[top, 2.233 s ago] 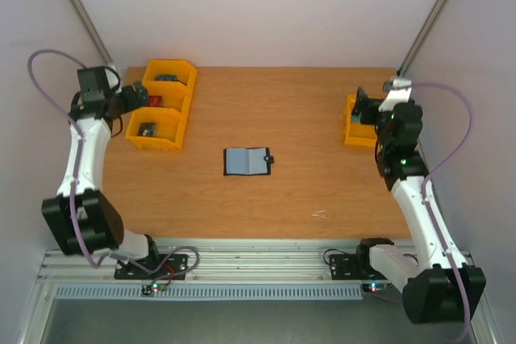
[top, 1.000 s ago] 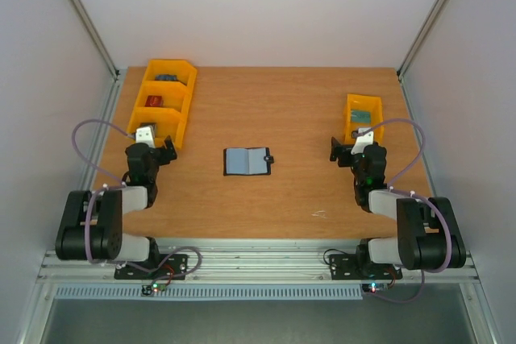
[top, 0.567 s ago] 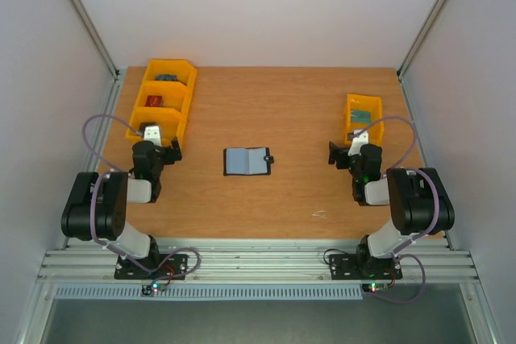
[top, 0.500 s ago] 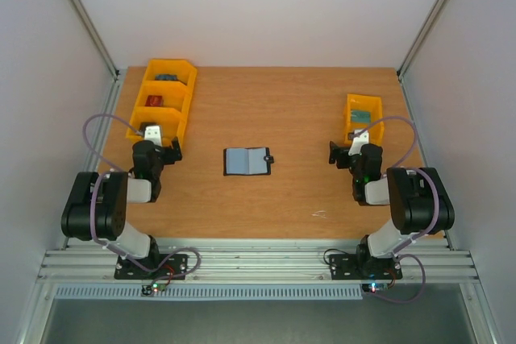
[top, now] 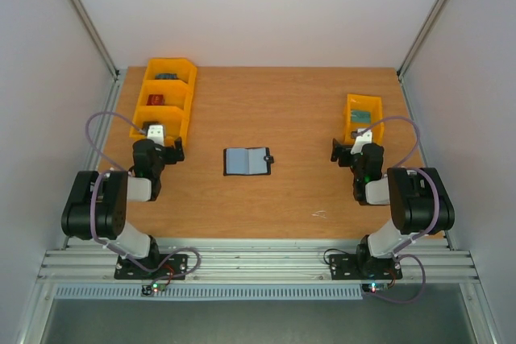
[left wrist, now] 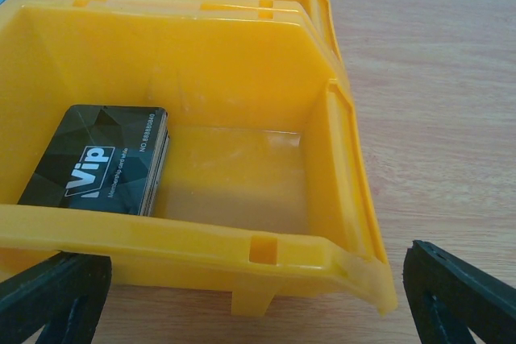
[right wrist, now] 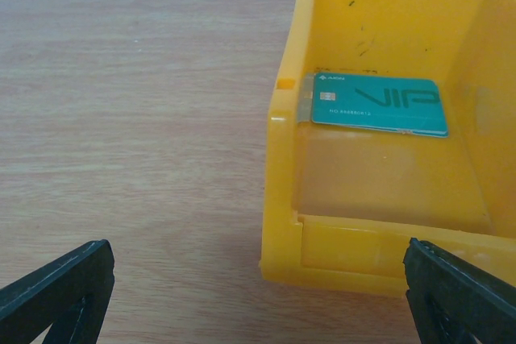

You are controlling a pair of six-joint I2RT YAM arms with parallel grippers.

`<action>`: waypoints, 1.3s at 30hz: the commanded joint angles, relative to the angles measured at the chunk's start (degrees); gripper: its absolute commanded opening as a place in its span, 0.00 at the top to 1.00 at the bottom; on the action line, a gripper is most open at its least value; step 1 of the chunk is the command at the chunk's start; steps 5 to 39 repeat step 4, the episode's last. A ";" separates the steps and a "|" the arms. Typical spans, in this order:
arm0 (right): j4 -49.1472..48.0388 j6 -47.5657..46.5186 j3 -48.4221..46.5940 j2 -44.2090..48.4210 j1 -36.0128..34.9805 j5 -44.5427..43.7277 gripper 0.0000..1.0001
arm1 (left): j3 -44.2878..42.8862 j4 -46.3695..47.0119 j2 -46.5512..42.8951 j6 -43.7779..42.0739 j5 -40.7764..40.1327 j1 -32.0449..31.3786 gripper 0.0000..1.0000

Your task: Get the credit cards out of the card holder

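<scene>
The wooden surface fills most of the cell, and both arms are folded low at its near edge. The left arm faces a row of three joined yellow bins at the far left. The right arm faces a single yellow bin at the far right.

The card holder lies open and flat near the middle of the surface, well apart from both arms. Its blue-grey panels face up and its snap tab sticks out on the right. From overhead it is too small to tell whether any credit cards sit in its pockets.

In the left wrist view the nearest bin is cut off at the left edge. A black VIP card stack lies flat on the left of its floor. The middle bin holds something red, too small to make out.

In the right wrist view the single bin runs out of the picture on the right. A green VIP card lies at its back, well clear of the front rim.

The left tool is released, its fingers spread wide and clipped by the bottom edge. Whether they touch the bin I cannot tell. The right tool is likewise spread and grasps nothing.
</scene>
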State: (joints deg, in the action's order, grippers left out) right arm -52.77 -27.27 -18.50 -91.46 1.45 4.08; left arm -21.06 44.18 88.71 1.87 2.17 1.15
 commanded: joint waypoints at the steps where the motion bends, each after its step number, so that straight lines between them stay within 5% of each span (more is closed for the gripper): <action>1: -3.21 0.46 -1.25 0.36 0.48 -1.26 0.01 | -2.38 5.80 0.46 -1.69 0.65 -0.07 0.01; 39: -3.13 0.38 -1.27 0.41 0.56 -1.28 0.02 | -2.33 5.78 0.34 -1.69 0.68 -0.09 0.01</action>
